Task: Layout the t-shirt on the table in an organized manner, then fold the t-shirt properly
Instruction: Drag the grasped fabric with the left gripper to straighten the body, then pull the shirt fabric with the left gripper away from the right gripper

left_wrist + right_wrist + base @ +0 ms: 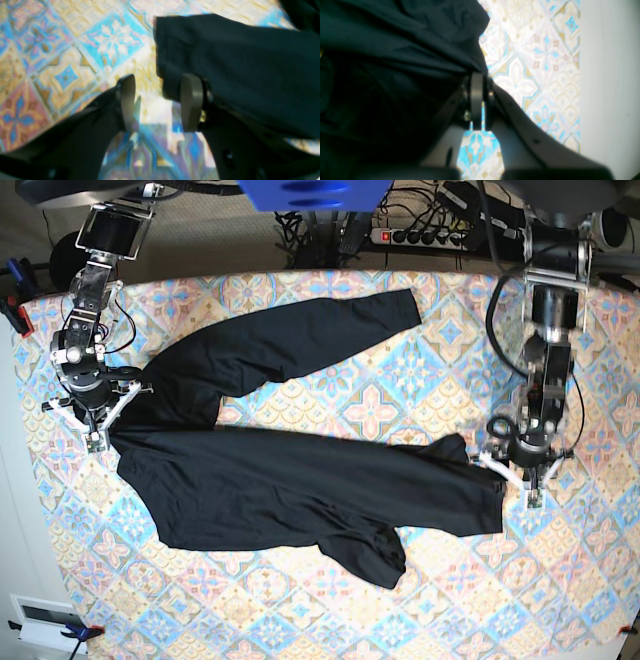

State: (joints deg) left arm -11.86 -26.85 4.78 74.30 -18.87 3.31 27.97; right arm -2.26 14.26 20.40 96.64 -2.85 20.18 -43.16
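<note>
The t-shirt (300, 480) is being seen spread across the middle of the table (420, 620), body running left to right in the base view. One long sleeve (290, 335) is angling up toward the far edge, end near top centre. A bunched lump of fabric (375, 555) is sitting at the near edge of the body, not flattened.

Right gripper (478, 100): fingers are being held pressed together on a pinch of black cloth at the garment's edge; fabric is draping over and left of the pads (476, 100) in the right wrist view. In the base view this gripper (97, 435) is sitting at the garment's left corner.

Left gripper (157, 102): jaws are being held apart, patterned cloth showing between them. One pad (191, 102) is lying just beside the t-shirt (237, 70) edge, possibly touching it; blur is preventing a firm call. Nothing is being gripped. In the base view it (525, 485) is positioned at the garment's right end.

A power strip (430, 235) is lying beyond the left table edge.
</note>
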